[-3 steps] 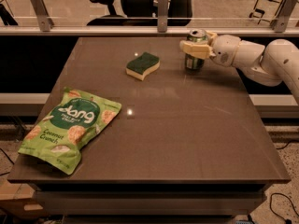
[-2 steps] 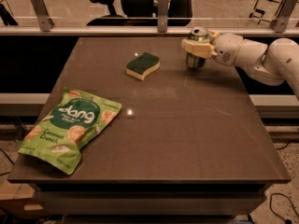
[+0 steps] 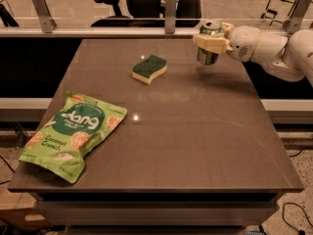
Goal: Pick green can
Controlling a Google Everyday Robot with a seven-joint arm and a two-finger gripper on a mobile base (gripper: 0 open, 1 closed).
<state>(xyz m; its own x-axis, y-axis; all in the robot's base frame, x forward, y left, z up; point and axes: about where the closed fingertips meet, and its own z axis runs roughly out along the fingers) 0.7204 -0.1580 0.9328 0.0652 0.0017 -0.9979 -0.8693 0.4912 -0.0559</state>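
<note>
The green can (image 3: 209,49) is a small dark green drink can with a silver top rim, at the far right of the table. My gripper (image 3: 211,41) comes in from the right on a white arm and is shut on the can, its pale fingers (image 3: 209,42) wrapped around the can's upper part. The can is upright and held a little above the table top, with its shadow under it.
A green-topped sponge (image 3: 149,68) lies left of the can at the back middle. A flat light-green snack bag (image 3: 72,133) lies at the front left. The brown table (image 3: 195,141) has a railing and office chairs behind its far edge.
The gripper has risen with the can in it: the can stood on the table before and now hangs a little above it.
</note>
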